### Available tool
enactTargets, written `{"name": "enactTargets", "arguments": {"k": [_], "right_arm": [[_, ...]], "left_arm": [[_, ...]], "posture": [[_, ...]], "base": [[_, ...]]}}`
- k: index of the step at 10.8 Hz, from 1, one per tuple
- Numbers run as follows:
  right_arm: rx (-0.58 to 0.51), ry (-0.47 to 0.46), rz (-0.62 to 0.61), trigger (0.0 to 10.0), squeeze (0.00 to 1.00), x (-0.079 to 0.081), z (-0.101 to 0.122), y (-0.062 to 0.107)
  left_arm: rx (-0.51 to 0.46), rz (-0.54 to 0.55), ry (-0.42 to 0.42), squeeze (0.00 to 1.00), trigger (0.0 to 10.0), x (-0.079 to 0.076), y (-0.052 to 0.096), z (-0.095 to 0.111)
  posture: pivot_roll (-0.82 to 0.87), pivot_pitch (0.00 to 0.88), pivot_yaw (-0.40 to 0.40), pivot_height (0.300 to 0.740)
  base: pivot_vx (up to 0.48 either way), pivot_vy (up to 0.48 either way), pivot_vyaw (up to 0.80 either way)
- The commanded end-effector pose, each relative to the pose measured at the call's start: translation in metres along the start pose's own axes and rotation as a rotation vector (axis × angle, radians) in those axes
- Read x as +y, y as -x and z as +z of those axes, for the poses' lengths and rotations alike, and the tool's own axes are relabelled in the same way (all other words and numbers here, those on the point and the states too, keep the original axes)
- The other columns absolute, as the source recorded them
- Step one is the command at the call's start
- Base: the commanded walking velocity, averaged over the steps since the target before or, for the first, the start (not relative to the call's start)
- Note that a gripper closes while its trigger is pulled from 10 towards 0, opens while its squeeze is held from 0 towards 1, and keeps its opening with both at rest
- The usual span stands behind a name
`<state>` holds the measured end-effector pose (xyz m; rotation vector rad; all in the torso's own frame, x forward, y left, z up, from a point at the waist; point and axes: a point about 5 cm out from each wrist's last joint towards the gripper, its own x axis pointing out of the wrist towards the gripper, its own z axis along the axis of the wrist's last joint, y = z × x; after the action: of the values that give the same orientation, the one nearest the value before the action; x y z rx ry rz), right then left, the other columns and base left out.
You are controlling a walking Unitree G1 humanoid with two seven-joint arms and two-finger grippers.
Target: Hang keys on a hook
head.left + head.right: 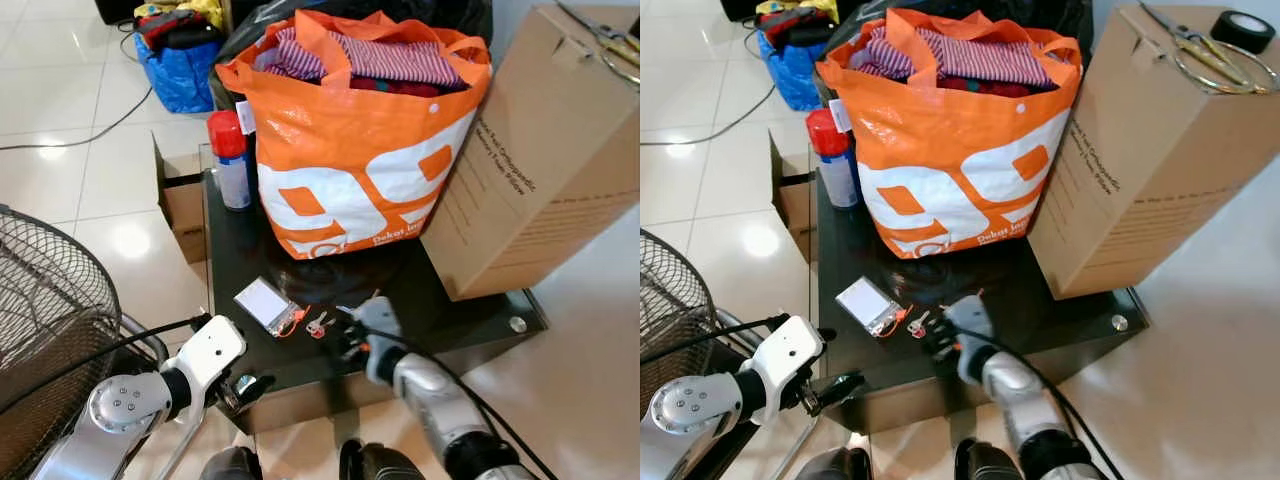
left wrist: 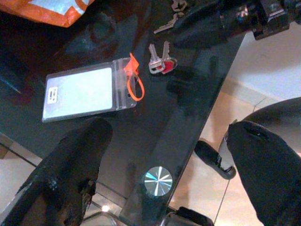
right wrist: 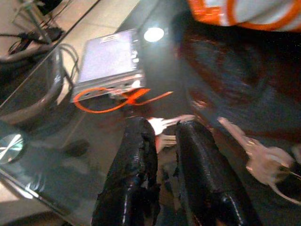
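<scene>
A small bunch of keys (image 1: 318, 323) with a red tag lies near the front edge of the black glass table (image 1: 470, 320), beside a clear card holder (image 1: 262, 300) on an orange loop. My right gripper (image 1: 347, 335) reaches in from the front. Its fingers (image 3: 138, 155) are drawn almost together, and their tips stand right at the keys (image 3: 164, 125). A second set of keys (image 3: 263, 160) lies just to its side. My left gripper (image 2: 169, 134) is open, low at the table's front left corner, a little short of the card holder (image 2: 84, 92).
On the table stand a full orange shopping bag (image 1: 360, 150), a large cardboard box (image 1: 545, 160) at the right and a red-capped spray can (image 1: 230, 160) at the back left. A wire fan guard (image 1: 50, 340) is at my left. A small open box (image 1: 185, 200) sits on the tiled floor.
</scene>
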<state>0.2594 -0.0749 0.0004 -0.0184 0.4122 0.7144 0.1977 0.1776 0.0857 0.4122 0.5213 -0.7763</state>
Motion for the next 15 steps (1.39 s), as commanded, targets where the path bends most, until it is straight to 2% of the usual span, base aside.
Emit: {"name": "enactTargets", "arguments": {"k": [1,4,7,8,9,10,11,12,14,15], "right_arm": [[0.036,0.055,-0.002,10.0,1.00,0.002,-0.002,-0.003],[0.107,0.114,-0.013,10.0,1.00,0.005,-0.006,-0.011],[0.147,0.118,-0.055,10.0,1.00,0.004,-0.004,-0.018],[0.146,0.106,-0.051,10.0,0.32,0.005,-0.003,-0.020],[0.145,0.091,-0.043,10.0,0.00,0.007,-0.003,-0.021],[0.141,0.062,-0.015,8.8,0.00,0.012,-0.003,-0.024],[0.139,0.057,-0.004,8.3,0.00,0.014,-0.003,-0.024],[0.134,0.040,0.001,4.7,0.00,0.016,-0.004,-0.025],[0.133,0.028,-0.006,2.9,0.00,0.017,-0.004,-0.025],[0.135,0.027,-0.009,2.4,0.00,0.018,-0.005,-0.026]], "left_arm": [[0.013,-0.009,-0.006,0.56,10.0,-0.003,0.001,-0.002],[0.018,-0.012,-0.006,0.57,10.0,-0.003,0.002,-0.003],[0.024,-0.014,-0.004,0.57,10.0,-0.004,0.003,-0.004],[0.026,-0.013,-0.003,0.57,10.0,-0.004,0.004,-0.004],[0.027,-0.013,-0.003,0.57,10.0,-0.004,0.005,-0.005],[0.031,-0.013,-0.002,0.57,10.0,-0.004,0.006,-0.005],[0.031,-0.013,-0.001,0.57,10.0,-0.004,0.007,-0.005],[0.033,-0.013,-0.001,0.57,10.0,-0.004,0.007,-0.005],[0.035,-0.014,-0.001,0.57,10.0,-0.004,0.008,-0.005],[0.036,-0.014,-0.001,0.57,10.0,-0.003,0.008,-0.005]], "posture": [[0.05,0.144,-0.067,0.740],[0.05,0.153,-0.071,0.740],[0.06,0.167,-0.073,0.740],[0.07,0.170,-0.073,0.740],[0.07,0.173,-0.072,0.740],[0.07,0.176,-0.072,0.740],[0.07,0.178,-0.072,0.740],[0.07,0.180,-0.072,0.740],[0.07,0.186,-0.070,0.740],[0.07,0.186,-0.070,0.740]], "base": [[0.000,0.000,0.00],[0.000,0.000,0.00],[0.000,0.000,0.00],[0.000,0.000,0.00],[0.000,0.000,0.00],[0.000,0.000,0.00],[0.000,0.000,0.00],[0.000,0.000,0.00],[0.000,0.000,0.00],[0.000,0.000,0.00]]}}
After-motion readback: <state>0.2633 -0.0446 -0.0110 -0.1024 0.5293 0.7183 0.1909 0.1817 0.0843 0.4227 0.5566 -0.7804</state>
